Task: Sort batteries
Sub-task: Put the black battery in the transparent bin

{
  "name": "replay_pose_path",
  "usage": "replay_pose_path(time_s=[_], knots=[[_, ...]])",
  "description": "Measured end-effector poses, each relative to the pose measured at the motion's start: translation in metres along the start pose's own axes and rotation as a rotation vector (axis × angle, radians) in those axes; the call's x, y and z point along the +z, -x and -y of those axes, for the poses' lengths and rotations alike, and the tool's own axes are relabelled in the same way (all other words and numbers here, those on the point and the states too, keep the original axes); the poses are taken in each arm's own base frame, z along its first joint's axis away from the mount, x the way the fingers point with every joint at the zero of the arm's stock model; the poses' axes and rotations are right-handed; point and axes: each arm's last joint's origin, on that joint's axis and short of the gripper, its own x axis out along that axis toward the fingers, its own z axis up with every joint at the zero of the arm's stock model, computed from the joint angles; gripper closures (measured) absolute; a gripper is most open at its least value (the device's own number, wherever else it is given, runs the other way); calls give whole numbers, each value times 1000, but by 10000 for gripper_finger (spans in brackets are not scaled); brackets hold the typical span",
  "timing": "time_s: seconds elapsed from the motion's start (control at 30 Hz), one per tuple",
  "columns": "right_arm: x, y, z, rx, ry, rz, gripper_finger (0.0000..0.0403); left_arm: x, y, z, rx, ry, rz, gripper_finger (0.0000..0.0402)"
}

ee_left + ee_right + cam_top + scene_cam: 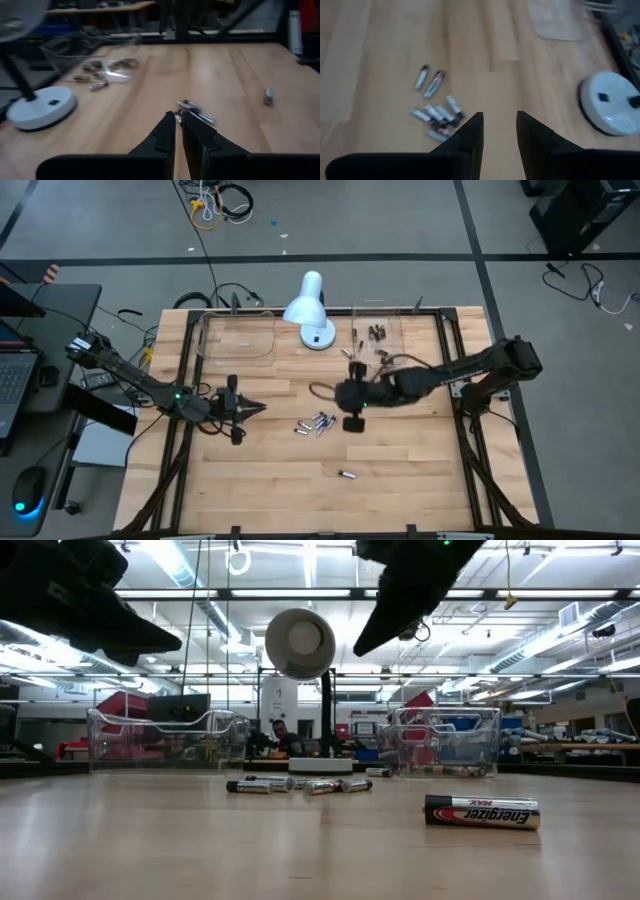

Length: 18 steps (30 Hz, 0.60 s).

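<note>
While my right fingers [499,131] hang parted and empty above the bench [400,480], the loose cluster of batteries [314,424] lies just beside and below them, toward my left arm. One stray battery [346,475] lies apart, nearer the bench's front edge. Several more already lie in the clear tray [390,320] beyond my right fingers. My left fingers [178,126] are nearly closed, holding nothing, waiting on the cluster's other side. To do this pick well, I judge: drop over one battery at the cluster's edge, fingers across its short axis, avoid nudging its neighbours, since cylinders roll easily.
</note>
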Motion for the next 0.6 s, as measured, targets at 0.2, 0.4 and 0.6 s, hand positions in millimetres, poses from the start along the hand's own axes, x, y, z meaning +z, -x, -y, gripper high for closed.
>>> replay_pose_path(time_s=[0.2, 0.4, 0.6], knots=[[-22, -1, -32, 75, -6, -19, 302, -5, -4, 3, -10, -15, -35, 369], [-35, 10, -67, 233, -34, -40, 285, -10, -8, 5, -4, -33, -65, 369], [-43, 32, -107, 318, -45, -11, 251, -9, -10, 6, -1, -30, -50, 369]])
